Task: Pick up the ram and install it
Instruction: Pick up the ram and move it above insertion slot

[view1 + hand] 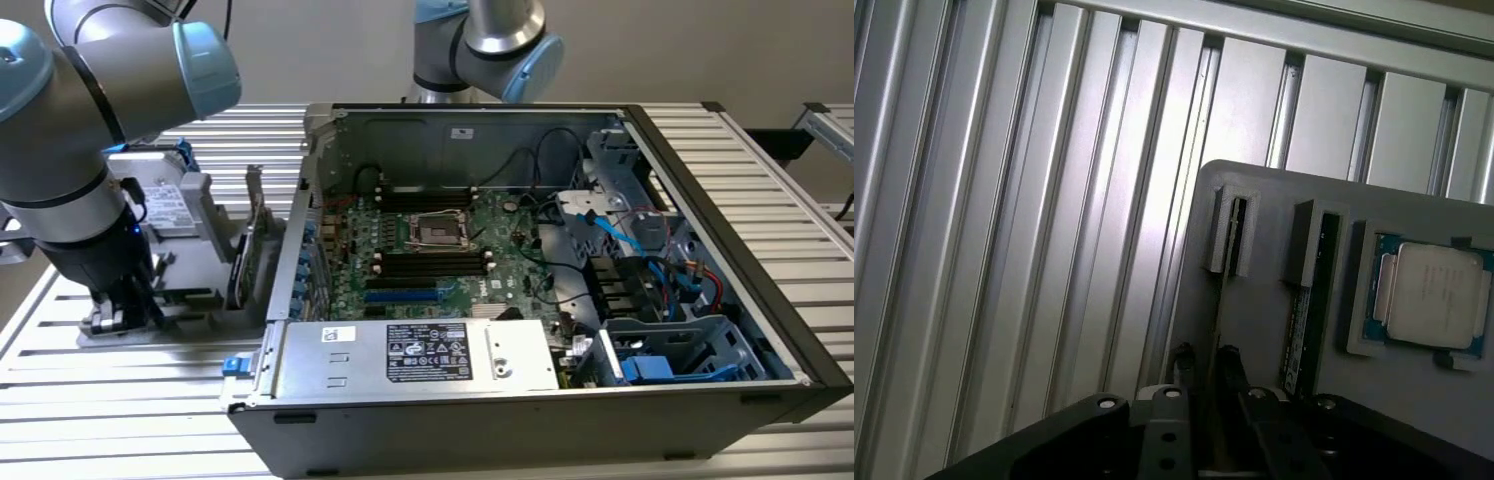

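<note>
Gripper (1204, 362) had the ram (1230, 238) between its jaws in the holder (1264, 330); couldn't tell if clamped. An off-centre grip could've cocked it in the slot.

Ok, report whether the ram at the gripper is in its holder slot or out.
In. The ram stands on edge in a slot of the grey holder, with the gripper at its end.
</note>
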`<state>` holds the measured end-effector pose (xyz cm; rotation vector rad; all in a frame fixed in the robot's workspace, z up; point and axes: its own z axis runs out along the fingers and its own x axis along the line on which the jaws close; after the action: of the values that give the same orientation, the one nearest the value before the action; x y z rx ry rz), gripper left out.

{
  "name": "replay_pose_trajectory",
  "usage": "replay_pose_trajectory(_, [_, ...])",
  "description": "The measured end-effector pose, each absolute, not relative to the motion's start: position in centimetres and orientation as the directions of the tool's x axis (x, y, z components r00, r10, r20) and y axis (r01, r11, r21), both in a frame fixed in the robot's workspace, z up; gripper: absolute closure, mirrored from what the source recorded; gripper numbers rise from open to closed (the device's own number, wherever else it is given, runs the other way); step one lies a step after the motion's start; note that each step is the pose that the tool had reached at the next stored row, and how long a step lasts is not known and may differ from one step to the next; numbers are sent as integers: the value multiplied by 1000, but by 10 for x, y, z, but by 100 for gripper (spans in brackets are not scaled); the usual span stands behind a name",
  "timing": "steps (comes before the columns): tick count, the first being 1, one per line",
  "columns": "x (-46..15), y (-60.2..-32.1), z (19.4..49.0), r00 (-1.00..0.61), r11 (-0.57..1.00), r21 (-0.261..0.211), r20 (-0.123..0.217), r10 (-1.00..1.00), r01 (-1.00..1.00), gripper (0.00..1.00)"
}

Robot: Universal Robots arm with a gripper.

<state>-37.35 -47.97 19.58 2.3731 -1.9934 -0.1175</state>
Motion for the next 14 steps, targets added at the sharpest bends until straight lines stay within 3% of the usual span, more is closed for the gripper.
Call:
replay_pose_trajectory(2, [-374,-480,196,171,-173,79,-32,-985,-982,85])
replay_pose_trajectory(14, [-373,-480,196,170,-172,79,-32,-985,-982,85])
